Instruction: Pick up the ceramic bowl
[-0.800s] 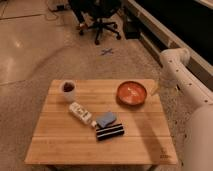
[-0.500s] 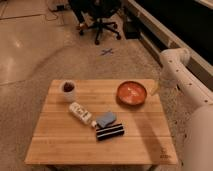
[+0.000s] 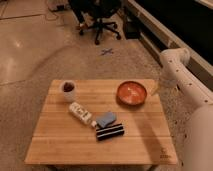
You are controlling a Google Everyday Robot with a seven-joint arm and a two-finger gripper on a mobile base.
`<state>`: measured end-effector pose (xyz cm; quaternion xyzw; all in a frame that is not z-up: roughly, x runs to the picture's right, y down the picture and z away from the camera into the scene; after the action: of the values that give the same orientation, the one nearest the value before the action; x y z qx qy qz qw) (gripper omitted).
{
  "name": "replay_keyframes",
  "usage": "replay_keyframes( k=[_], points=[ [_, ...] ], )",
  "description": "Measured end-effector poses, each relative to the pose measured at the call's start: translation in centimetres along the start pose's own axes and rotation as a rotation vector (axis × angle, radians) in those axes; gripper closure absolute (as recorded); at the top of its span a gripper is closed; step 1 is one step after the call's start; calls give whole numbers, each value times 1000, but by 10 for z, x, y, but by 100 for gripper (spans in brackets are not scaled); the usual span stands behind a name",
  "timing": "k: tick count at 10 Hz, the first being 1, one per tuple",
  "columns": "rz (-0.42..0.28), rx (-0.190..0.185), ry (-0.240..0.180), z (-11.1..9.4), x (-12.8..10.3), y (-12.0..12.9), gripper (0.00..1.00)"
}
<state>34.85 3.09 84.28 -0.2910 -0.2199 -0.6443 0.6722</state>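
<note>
The ceramic bowl (image 3: 132, 92) is round, shallow and orange-red, and sits upright near the far right corner of the wooden table (image 3: 60, 145). My white arm (image 3: 176, 65) comes in from the right. My gripper (image 3: 155, 91) hangs just beyond the table's right edge, a short way right of the bowl and apart from it. It holds nothing that I can see.
A white cup with dark contents (image 3: 68, 91) stands at the far left of the table. A white bottle (image 3: 81, 113), a blue packet (image 3: 105, 119) and a dark striped packet (image 3: 110, 132) lie mid-table. An office chair (image 3: 100, 15) stands on the floor behind.
</note>
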Motion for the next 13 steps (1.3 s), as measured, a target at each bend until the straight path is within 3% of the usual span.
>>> replay_keyframes(
  k=[12,13],
  points=[
    [-2,1,3,1,1,0,20],
    [-13,17,11,4,5,-7,20]
  ],
)
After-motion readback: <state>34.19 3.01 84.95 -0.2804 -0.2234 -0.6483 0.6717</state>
